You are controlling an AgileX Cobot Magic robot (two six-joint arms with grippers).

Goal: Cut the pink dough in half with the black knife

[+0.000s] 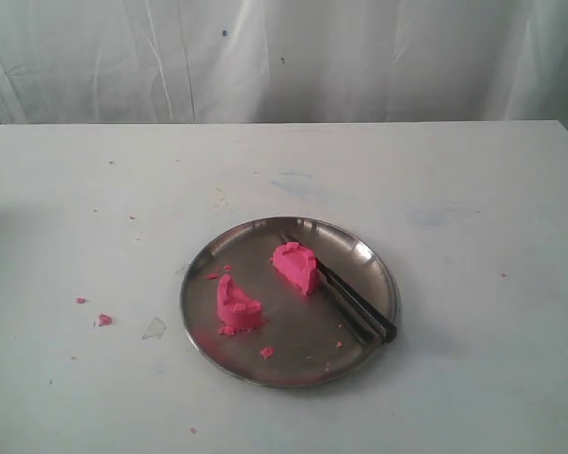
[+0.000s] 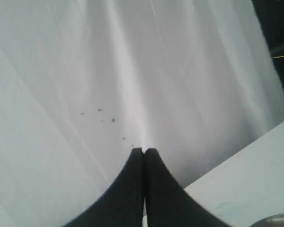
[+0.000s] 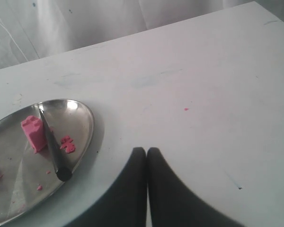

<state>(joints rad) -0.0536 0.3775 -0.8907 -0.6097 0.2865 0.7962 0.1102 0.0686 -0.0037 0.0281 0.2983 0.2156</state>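
**Pink dough** (image 1: 296,266): showing as two chunky pieces, both sitting on the steel plate (image 1: 186,307) in the lower centre of the exterior frame. One piece is sitting at the plate's upper middle. The other half (image 1: 237,307) is lying toward its lower left, well apart, with bare steel between them.

**Black knife** (image 1: 355,305): lying flat across the plate's right side, running diagonally from the upper middle down to the right rim. Its blade is passing just beside the upper piece; whether it is touching cannot be told. Nothing is holding it.

**Pink crumbs** (image 1: 104,320): lying scattered on the plate and on the bench (image 1: 473,284) left of it.

**Left tool** (image 2: 143,151): fingers pressed together, pinching nothing, pointing at the white curtain (image 2: 61,71).

**Right tool** (image 3: 146,150): fingers pressed together on nothing, hanging over bare bench beside the plate.

**Progress, as judged:** the cut is looking complete, with the dough parted and the knife set down. Nothing of the task appears to be remaining.
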